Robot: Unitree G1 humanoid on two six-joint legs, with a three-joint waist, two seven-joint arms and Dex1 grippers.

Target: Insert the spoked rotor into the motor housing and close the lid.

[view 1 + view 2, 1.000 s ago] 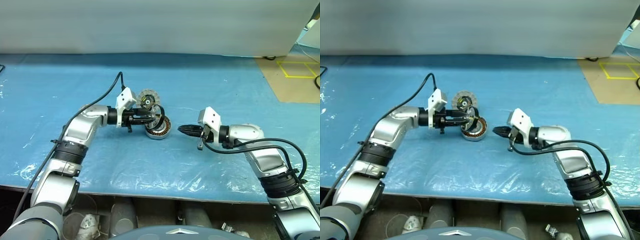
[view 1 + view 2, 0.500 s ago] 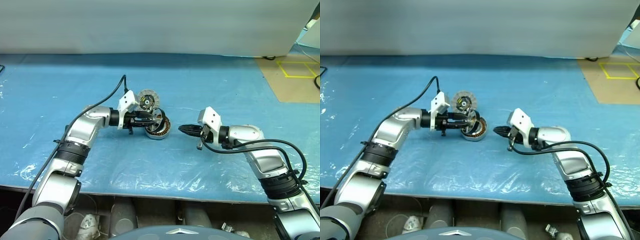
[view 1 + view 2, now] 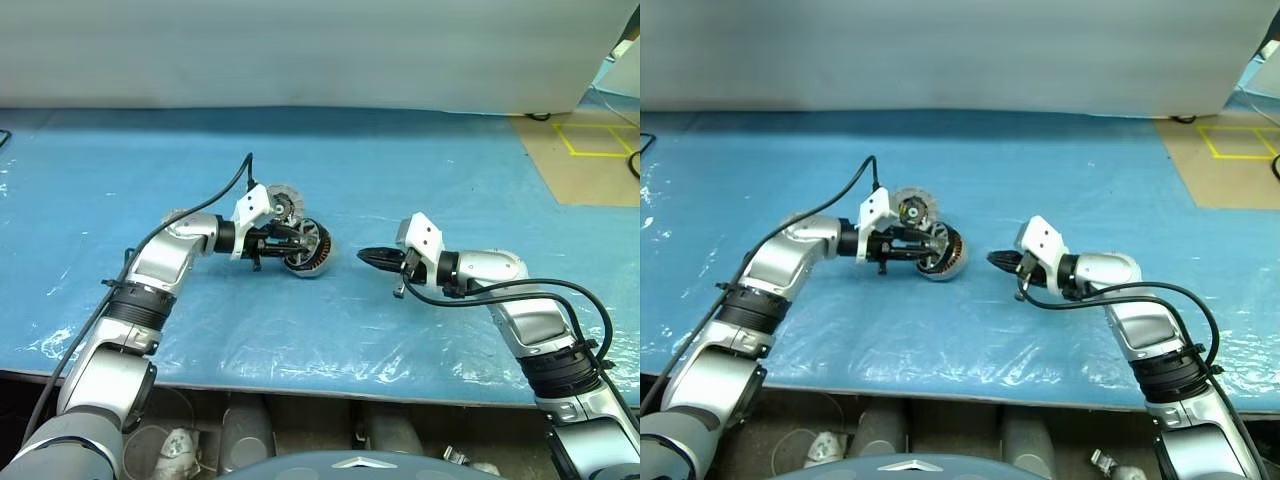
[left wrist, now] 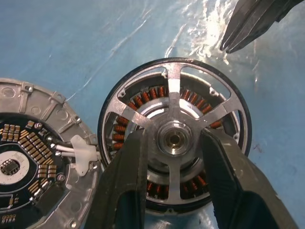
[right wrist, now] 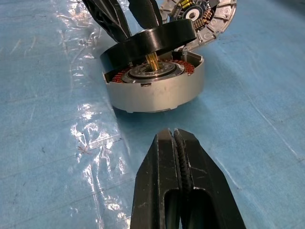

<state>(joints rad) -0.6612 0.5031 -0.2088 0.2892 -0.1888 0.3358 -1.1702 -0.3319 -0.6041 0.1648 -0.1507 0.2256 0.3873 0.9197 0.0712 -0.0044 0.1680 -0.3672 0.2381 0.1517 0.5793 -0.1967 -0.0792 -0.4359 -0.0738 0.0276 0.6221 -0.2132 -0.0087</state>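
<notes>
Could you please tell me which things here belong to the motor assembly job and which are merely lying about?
Part of the job:
- spoked rotor, gripped by the left gripper
- motor housing, beneath the rotor
- lid with circuit board, beside the housing
- right gripper, shut, waiting nearby

Just lying about:
- blue plastic sheet
- yellow floor tape

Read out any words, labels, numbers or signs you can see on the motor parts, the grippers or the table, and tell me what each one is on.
No text can be read in these pictures.
Round grey metal plate carrying a dark circuit board: the board's markings are too small and blurred to read.
Black-rimmed spoked rotor with copper-brown windings: no lettering visible.
Light-grey round motor housing: plain, no label.
Yellow floor lines: lines only, no words.
</notes>
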